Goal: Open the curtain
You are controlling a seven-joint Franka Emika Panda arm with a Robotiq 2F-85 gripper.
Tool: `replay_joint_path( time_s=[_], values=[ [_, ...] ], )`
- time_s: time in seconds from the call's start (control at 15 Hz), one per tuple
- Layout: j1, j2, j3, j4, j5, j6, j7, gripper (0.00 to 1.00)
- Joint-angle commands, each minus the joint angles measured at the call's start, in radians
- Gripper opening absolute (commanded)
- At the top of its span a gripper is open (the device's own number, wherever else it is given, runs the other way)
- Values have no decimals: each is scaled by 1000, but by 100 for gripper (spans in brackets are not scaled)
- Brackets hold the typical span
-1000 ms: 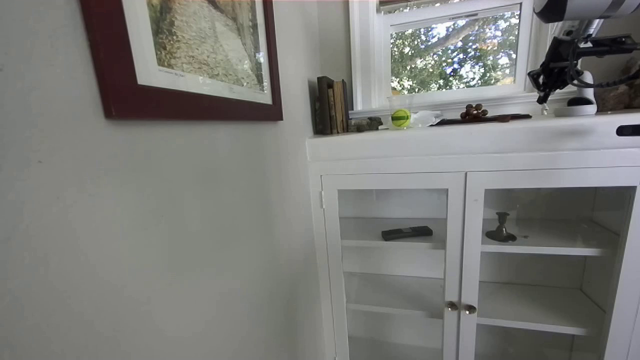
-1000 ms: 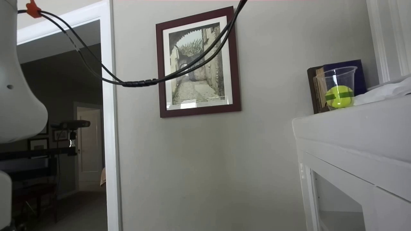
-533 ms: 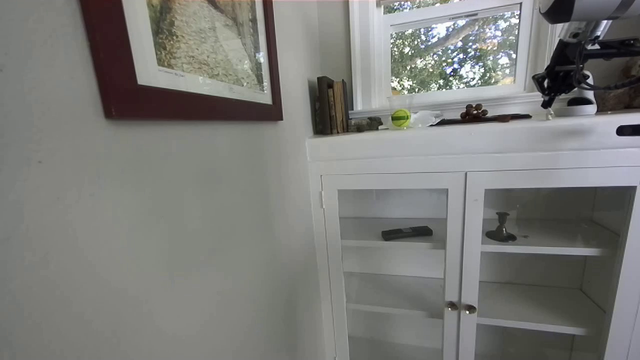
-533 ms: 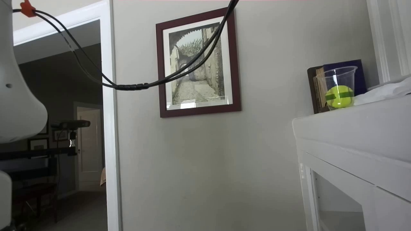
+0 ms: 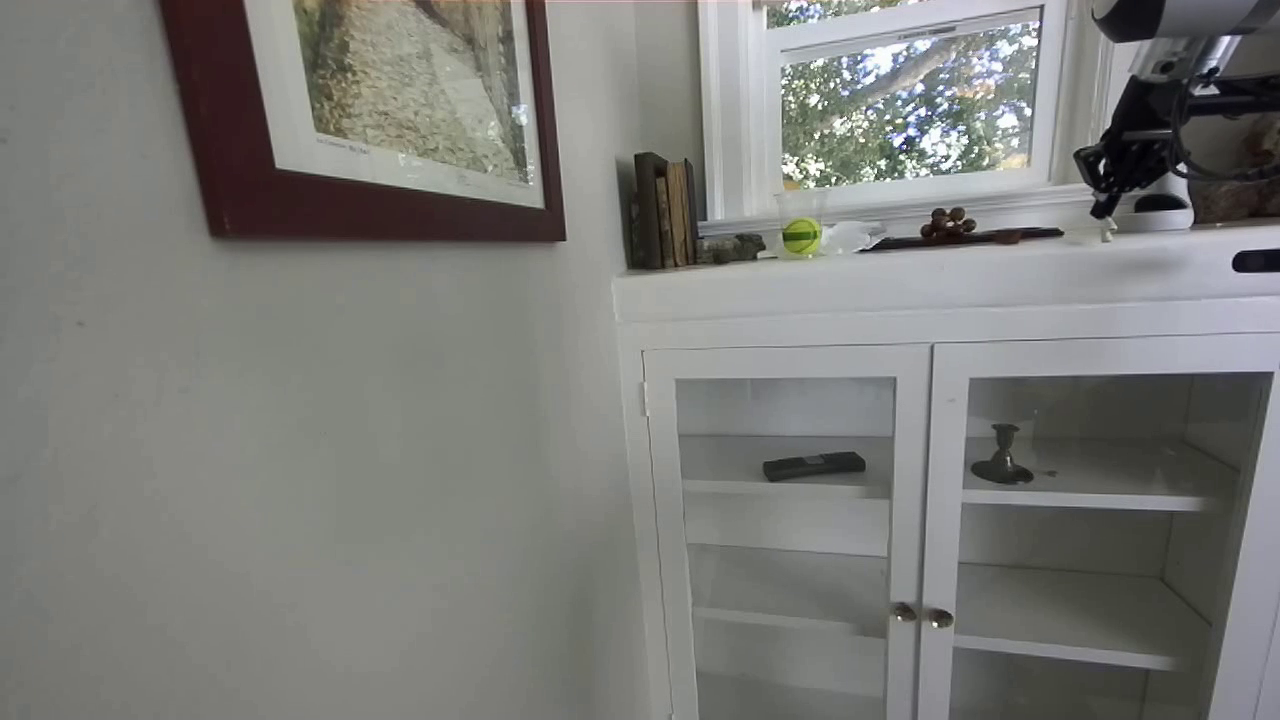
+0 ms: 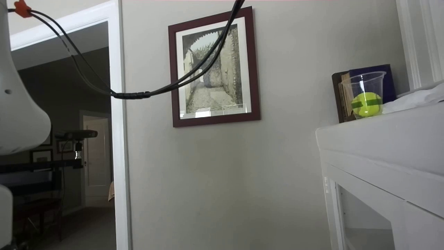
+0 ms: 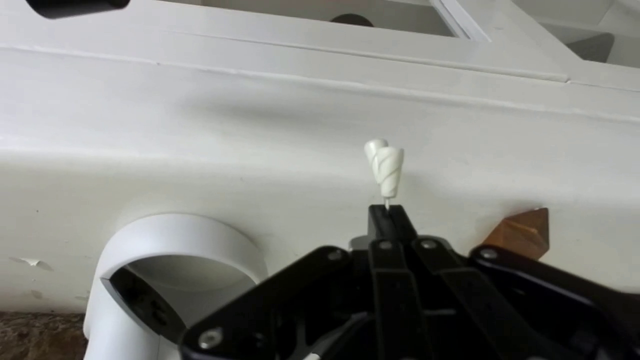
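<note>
The curtain, a white slat blind, is out of view; the visible part of the window (image 5: pixel 905 110) shows trees through bare glass. My gripper (image 7: pixel 388 207) is shut on a thin white cord, with two white tassels (image 7: pixel 390 167) hanging just past its fingertips in the wrist view. In an exterior view the gripper (image 5: pixel 1103 206) points down beside the window's lower corner, with a tassel (image 5: pixel 1108 230) at its tip, close above the ledge. Where the cord leads above the gripper is hidden.
A white ring-shaped device (image 7: pixel 180 230) stands on the ledge beside the gripper, and a brown faceted object (image 7: pixel 522 232) lies on its other side. A clear cup with a tennis ball (image 5: pixel 801 236), books (image 5: pixel 665 210) and brown beads (image 5: pixel 948 223) stand along the white cabinet top (image 5: pixel 900 285).
In an exterior view my gripper has moved a little right and down with the tassels. The strip at the window's top edge has gone up out of view. The arm cables have shifted left.
</note>
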Motion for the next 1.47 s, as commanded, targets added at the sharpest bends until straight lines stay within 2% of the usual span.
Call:
replay_joint_path(
  time_s=[0.0,1.4],
  values=[
    [14,-36,-21,-61,-33,-14,-16,0],
    [20,14,-43,22,-15,131,17,0]
  ],
)
